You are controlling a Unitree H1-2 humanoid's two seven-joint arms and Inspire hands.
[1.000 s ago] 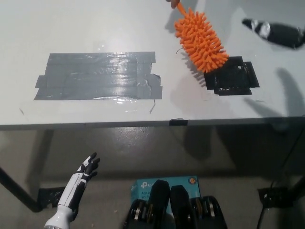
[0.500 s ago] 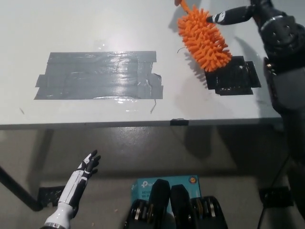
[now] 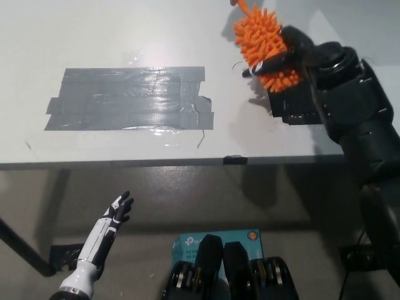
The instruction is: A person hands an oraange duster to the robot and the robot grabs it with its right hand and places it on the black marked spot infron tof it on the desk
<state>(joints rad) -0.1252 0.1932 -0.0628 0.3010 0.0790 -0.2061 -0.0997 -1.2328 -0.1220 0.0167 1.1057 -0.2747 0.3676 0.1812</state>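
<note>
Head view: open black right hand (image 3: 284,53) reaches around the orange duster (image 3: 262,47), long axis diagonal, just above the black marked spot (image 3: 294,106) near the desk's (image 3: 125,37) right front edge; white left hand (image 3: 115,209) hangs empty, fingers spread.

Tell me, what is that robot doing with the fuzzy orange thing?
The robot's black right hand is open, reaching around the orange duster above the white desk, next to the black marked spot. The duster isn't down on the spot yet. The white left hand hangs open below the desk edge.
</note>
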